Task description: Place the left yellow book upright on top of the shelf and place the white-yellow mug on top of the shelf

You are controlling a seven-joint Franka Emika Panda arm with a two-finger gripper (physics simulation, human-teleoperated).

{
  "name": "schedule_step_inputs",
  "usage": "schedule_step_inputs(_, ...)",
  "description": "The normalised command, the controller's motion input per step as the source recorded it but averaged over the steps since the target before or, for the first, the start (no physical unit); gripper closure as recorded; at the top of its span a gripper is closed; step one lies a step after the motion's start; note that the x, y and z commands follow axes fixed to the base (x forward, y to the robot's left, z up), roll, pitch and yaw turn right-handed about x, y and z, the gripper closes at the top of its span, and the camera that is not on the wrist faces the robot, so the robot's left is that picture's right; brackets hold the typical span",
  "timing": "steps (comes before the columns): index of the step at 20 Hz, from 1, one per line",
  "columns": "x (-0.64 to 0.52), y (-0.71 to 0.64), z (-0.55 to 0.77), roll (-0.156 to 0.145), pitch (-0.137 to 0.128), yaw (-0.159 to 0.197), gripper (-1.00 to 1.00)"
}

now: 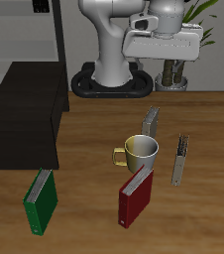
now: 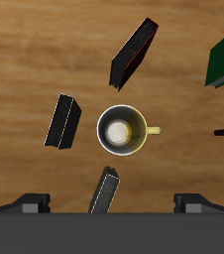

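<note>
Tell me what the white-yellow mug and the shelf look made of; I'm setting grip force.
The white-yellow mug looks like glazed ceramic: smooth cream wall, slight sheen, though a render leaves it open. The shelf looks like matte black painted wood or laminate: flat, dull, with faint visible grain.

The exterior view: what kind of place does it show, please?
Probably a simulated study or home office: a wooden table holding books such as the green book, a white-yellow mug, a black shelf, and a potted plant behind.
</note>
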Motion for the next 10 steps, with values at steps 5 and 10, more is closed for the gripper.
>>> schedule_step_inputs(5,0.18,0.41,-0.05,0.011,-0.014,0.052,-1.00)
schedule_step_inputs(10,0.32,0.43,-0.11,0.037,-0.009,-0.001,-1.00)
